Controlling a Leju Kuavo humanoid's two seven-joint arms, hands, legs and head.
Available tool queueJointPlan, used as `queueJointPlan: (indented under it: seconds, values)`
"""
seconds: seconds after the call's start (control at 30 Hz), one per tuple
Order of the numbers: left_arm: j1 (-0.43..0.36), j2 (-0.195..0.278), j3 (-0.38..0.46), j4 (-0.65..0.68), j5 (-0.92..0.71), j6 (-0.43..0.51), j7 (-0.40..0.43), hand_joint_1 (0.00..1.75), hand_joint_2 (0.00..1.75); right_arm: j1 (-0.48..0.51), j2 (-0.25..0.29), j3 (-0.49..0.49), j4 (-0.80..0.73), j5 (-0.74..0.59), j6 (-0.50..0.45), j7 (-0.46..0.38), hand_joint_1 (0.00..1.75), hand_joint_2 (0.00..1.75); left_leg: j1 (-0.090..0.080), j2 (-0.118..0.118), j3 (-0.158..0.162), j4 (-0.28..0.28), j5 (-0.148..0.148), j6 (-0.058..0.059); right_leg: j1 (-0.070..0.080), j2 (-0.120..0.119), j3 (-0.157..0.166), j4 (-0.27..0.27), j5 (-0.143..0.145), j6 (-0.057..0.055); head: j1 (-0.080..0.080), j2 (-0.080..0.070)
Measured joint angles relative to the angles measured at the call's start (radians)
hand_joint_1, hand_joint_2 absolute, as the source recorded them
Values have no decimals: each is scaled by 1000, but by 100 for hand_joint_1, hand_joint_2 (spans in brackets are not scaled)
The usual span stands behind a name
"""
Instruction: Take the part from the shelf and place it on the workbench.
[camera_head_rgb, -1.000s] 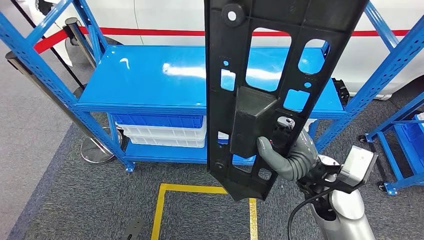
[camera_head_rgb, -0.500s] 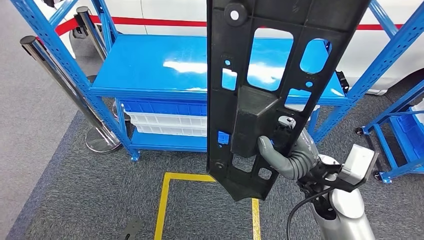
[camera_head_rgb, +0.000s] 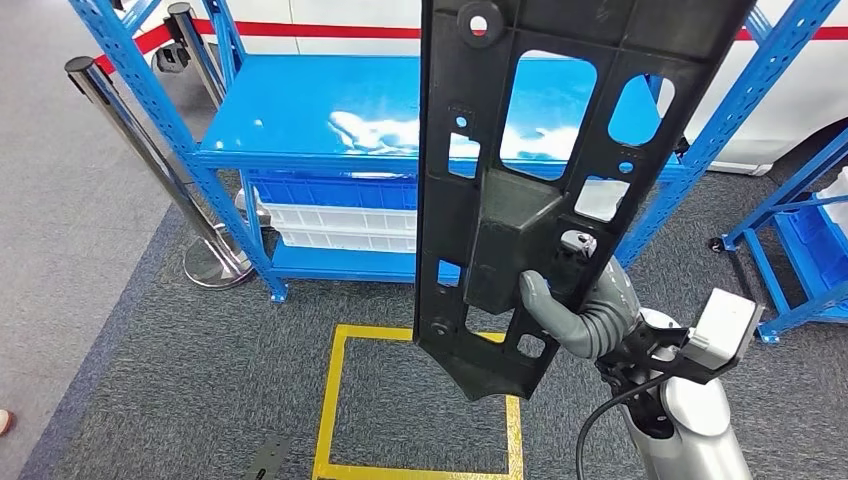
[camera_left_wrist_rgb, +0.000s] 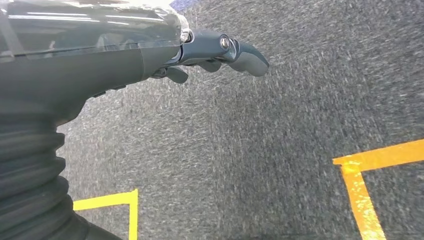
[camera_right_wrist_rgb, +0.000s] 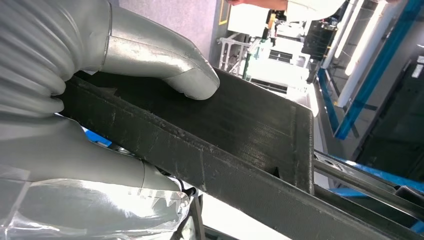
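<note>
The part (camera_head_rgb: 520, 190) is a long, flat black plastic panel, held nearly upright in front of the robot, its upper end running out of the head view at 12 o'clock and its lower end tapering to an angled point at about 6 o'clock. Its face carries several cut-outs: two large rounded windows near the top, smaller square and rectangular openings lower down, and round holes, one with a raised boss at the upper end. A raised block-shaped housing stands out of the middle of the panel, and moulded ribs run along the edges. The surface is matte with a fine grain, as the right wrist view shows on the part (camera_right_wrist_rgb: 240, 135). The right robot hand (camera_head_rgb: 585, 315) grasps the part at its lower section, at about 4 o'clock from the panel's centre, with the thick grey thumb pressed on the front face just below the housing and the remaining fingers behind the panel. In the right wrist view the right robot hand (camera_right_wrist_rgb: 95, 100) clamps the panel edge between thumb and palm. The left robot hand (camera_left_wrist_rgb: 150, 50) hangs above the grey carpet floor (camera_left_wrist_rgb: 280, 150) holding nothing; its fingers are slightly curled, but whether they are spread cannot be told. Behind the part stands the blue shelf (camera_head_rgb: 300, 120), its top deck bare and glossy, with blue and white bins (camera_head_rgb: 330, 215) on the lower level. Yellow tape (camera_head_rgb: 335, 400) outlines a square on the carpet below the part.
</note>
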Motion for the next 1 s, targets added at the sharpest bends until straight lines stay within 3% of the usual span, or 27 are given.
queueJointPlan:
  seconds: [0.07,0.13,0.17,0.2,0.27,0.3,0.33,0.4,0.43,0.5,0.53,0.57,0.63,0.67,0.73,0.8,0.83,0.9,0.93,1.0]
  values:
    - [-1,0,0,0,-1,0,0,0,175,0,0,-1,0,0,-1,-1,175,175,-7,-4,35,-68,-25,14,3,0,-9,2,19,13,0,0]
    - [1,0,0,0,-1,-1,1,0,175,2,-1,-2,0,-1,-1,-1,175,175,-6,-2,17,-69,-11,34,1,0,-17,0,24,25,0,0]
    - [1,0,0,0,-1,-1,2,0,175,4,-2,-2,0,-1,-1,-1,175,175,-7,1,6,-69,1,45,-1,1,-26,13,-1,30,0,0]
    - [2,0,0,0,-1,-1,3,0,175,5,-3,-3,0,-1,-1,-1,175,175,-6,3,-8,-69,14,54,-3,2,-39,47,-46,33,1,0]
    - [1,0,0,0,-2,-1,4,0,175,7,-5,-4,0,-1,-2,-1,175,175,-11,6,-38,-67,41,66,-4,4,-67,166,-156,36,0,0]
    - [1,0,0,0,-2,-1,3,0,175,8,-5,-5,0,-1,-2,-1,175,175,-14,6,-54,-66,53,68,-4,6,-77,231,-188,37,0,0]
    - [1,0,0,0,-3,-1,3,0,175,9,-6,-5,0,-1,-3,-2,175,175,-17,7,-71,-63,63,69,-4,7,-76,277,-192,36,0,0]
    - [0,0,0,0,-5,1,0,0,175,12,-6,-5,0,-2,-4,0,175,175,-21,7,-106,-57,83,69,-3,7,-34,282,-144,29,0,0]
    - [0,0,-1,0,-6,3,-2,0,175,13,-7,-5,-1,-3,-4,0,175,175,-23,8,-122,-54,92,67,0,6,13,236,-120,22,0,0]
    - [0,-1,-5,0,-10,6,-6,0,175,12,-7,-5,-5,-10,-2,5,175,175,-28,10,-140,-49,108,62,10,-7,128,88,-133,7,0,0]
    - [0,-2,-7,0,-10,6,-7,0,175,12,-7,-6,-8,-18,-1,9,175,175,-29,12,-144,-49,116,57,15,-14,169,29,-150,1,0,0]
    - [0,-2,-8,0,-11,6,-8,0,175,11,-7,-6,-10,-25,2,13,175,175,-28,15,-145,-50,124,52,19,-17,189,-8,-164,-3,0,0]
    - [0,-2,-9,0,-11,5,-9,0,175,11,-7,-6,-10,-38,5,21,175,175,-24,22,-147,-54,134,38,19,-9,186,-25,-152,-14,0,0]
    - [0,-2,-9,0,-11,5,-10,0,175,11,-7,-6,-10,-41,6,24,175,175,-23,21,-153,-46,122,32,17,-3,179,-29,-141,-21,0,0]
    - [1,-2,-9,0,-11,5,-10,0,175,12,-8,-6,-10,-45,8,28,175,175,-21,14,-177,22,50,23,13,7,162,-33,-119,-33,0,0]
    - [1,-2,-9,0,-11,5,-10,0,175,13,-8,-6,-10,-48,8,31,175,175,-19,10,-210,144,-33,18,13,19,140,-31,-102,-38,0,0]
    - [2,-2,-9,0,-11,5,-9,0,175,14,-8,-6,-9,-49,8,32,175,175,-19,9,-221,199,-50,16,14,27,128,-29,-94,-37,0,0]
    - [2,-2,-9,0,-11,5,-9,0,175,16,-8,-6,-9,-51,8,34,175,175,-17,7,-198,212,-18,15,14,46,105,-21,-81,-34,0,0]
    - [2,-1,-10,0,-12,5,-9,0,175,17,-9,-6,-9,-52,8,34,175,175,-16,0,-159,162,14,18,13,56,96,-17,-77,-31,0,0]
    - [1,0,-10,0,-14,5,-9,0,175,17,-9,-6,-9,-53,8,35,175,175,-15,-37,-66,23,38,27,14,72,82,-8,-70,-23,0,0]
